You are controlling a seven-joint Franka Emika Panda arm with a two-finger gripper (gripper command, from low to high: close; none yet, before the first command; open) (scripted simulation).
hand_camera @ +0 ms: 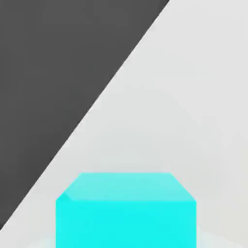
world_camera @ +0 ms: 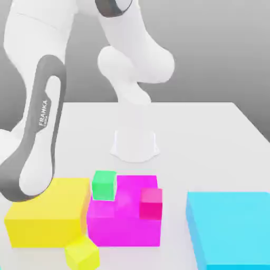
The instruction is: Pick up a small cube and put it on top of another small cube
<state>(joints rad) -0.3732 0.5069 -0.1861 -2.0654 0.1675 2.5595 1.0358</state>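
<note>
The small cyan cube shows against the white counter, close under the hand camera, near the counter's edge. Whether the tool is released or clenched, I cannot tell. Risk — an off-centre grasp could tilt the cube.

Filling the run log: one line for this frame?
stage: can't tell if tool is released or clenched | hand camera: cyan cube close, against white table | small green cube on big magenta block | nothing stacked yet
</note>
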